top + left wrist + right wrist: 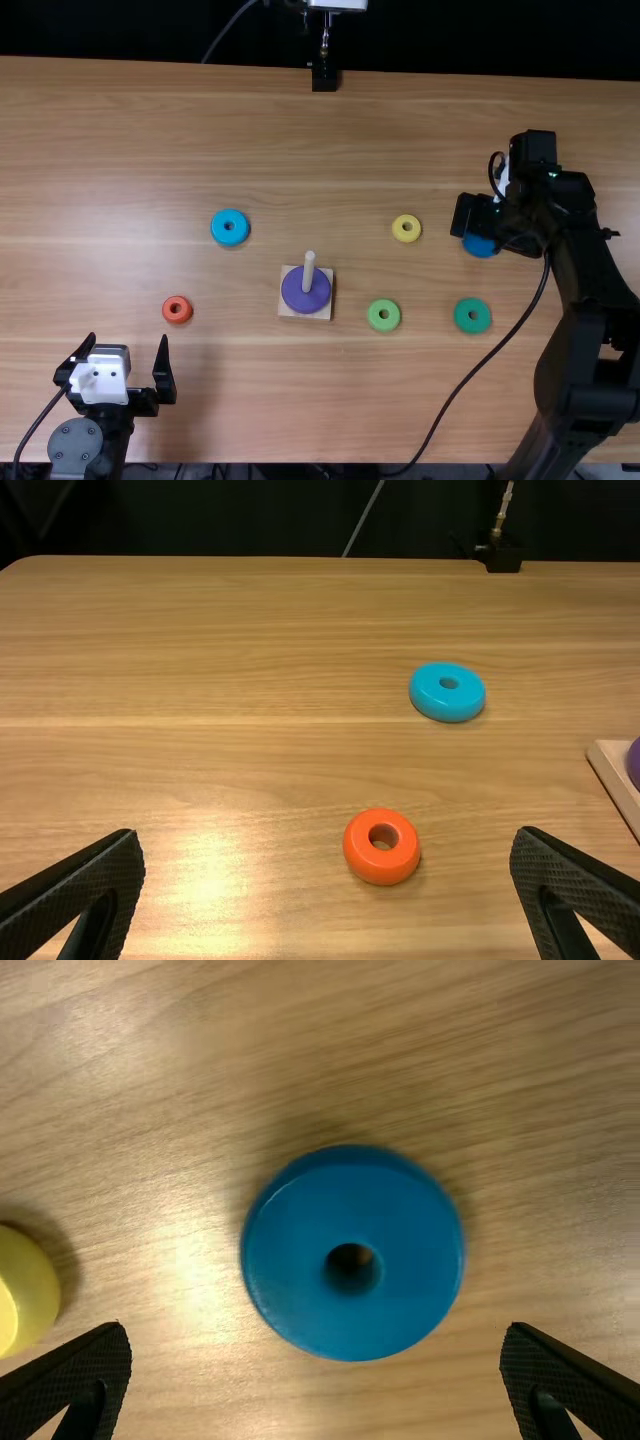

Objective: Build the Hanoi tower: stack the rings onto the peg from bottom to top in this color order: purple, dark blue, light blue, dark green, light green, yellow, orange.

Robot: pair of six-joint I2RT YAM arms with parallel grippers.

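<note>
Left claw (127, 338) at the near left of the table (230, 400); fingers wide apart, nothing between them. Orange ring (382, 867) lies flat just beyond it. Light blue ring (230, 238) flat, farther from the near edge.

Middle: wooden base (300, 315) with upright peg (309, 270). Purple ring (304, 298) is seated around the peg, so the bottom layer is judged done; six rings remain.

Right of the peg, all flat on the wood: light green ring (384, 325), nearer the front; yellow ring (397, 232), farther back; dark green ring (473, 327), front right.

Far right: right claw (316, 1326), fingers apart, no contact seen. Dark blue ring (310, 1255) rests on the table, its middle close to the midline between the two fingers and a little ahead of the tips. Being round, it has no long axis to match; centring is what counts. Right claw is clearly the nearer of the two.

Judged step: pick up dark blue as second layer. Likely next: advance and lower so the fingers straddle the rim, then close. Peg lies to the left for the carry. Risk: an off-centre close could push the ring aside.
</note>
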